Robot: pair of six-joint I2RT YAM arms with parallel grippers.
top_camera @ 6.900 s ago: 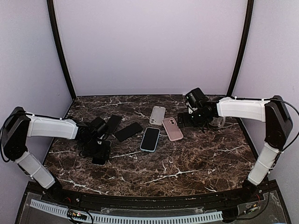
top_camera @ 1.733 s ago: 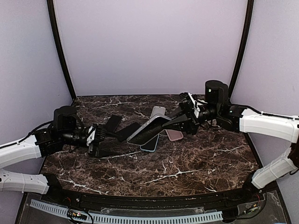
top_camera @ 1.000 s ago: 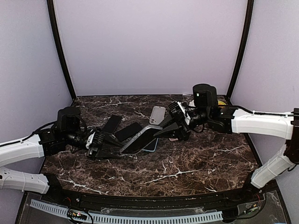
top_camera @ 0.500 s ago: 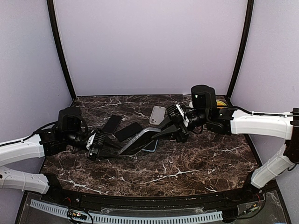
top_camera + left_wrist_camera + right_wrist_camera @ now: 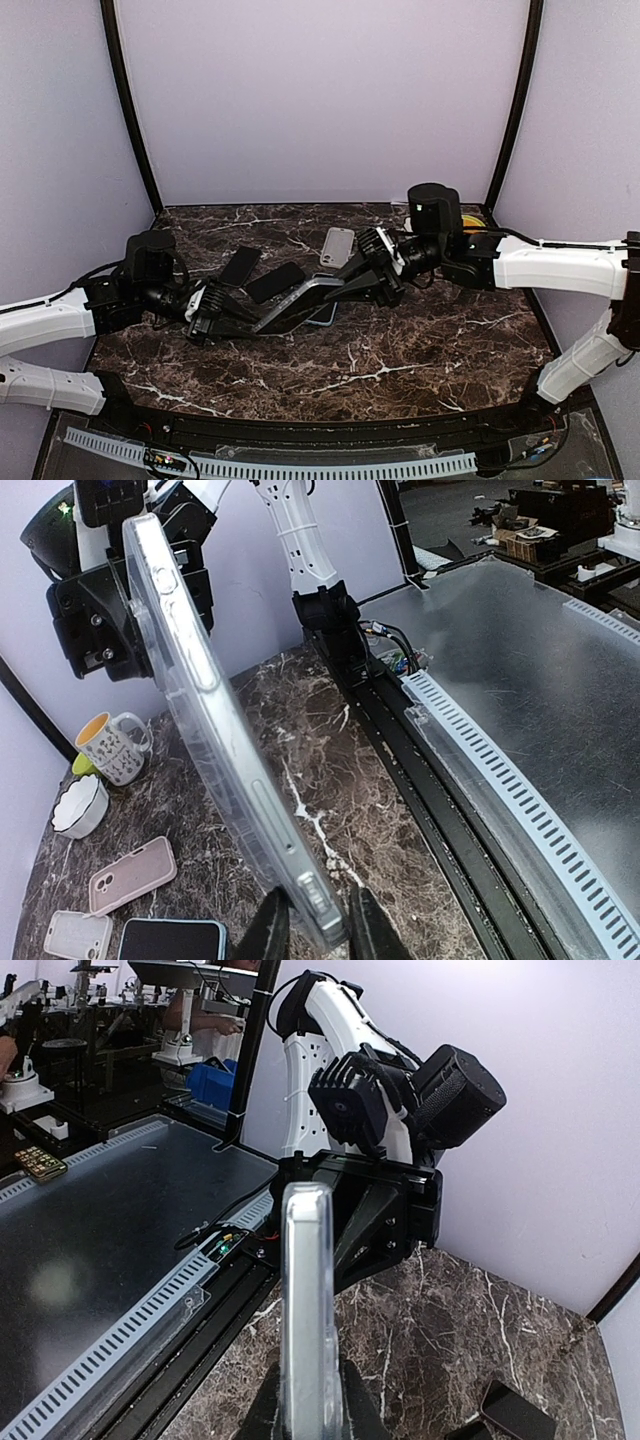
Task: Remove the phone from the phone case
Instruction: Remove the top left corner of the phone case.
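Observation:
A phone in a clear phone case [image 5: 300, 305] hangs slanted above the middle of the table, held between both arms. My right gripper [image 5: 352, 284] is shut on its upper right end; in the right wrist view the case [image 5: 305, 1280] stands edge-on between the fingers of that gripper [image 5: 308, 1405]. My left gripper [image 5: 248, 318] is at the lower left end. In the left wrist view its gripper [image 5: 318, 928] has both fingers closed against the faces of the case [image 5: 210, 740] at its port end.
On the marble table lie a white case [image 5: 338, 245], two black phones [image 5: 241, 265] [image 5: 275, 282] and a blue-cased phone [image 5: 326, 316] under the held one. A pink case [image 5: 128, 872], a mug [image 5: 112, 748] and a white bowl [image 5: 78, 805] sit toward the right side.
The right gripper brought the cased phone up and left until its free end sat in the left gripper. The left jaws narrowed round that end.

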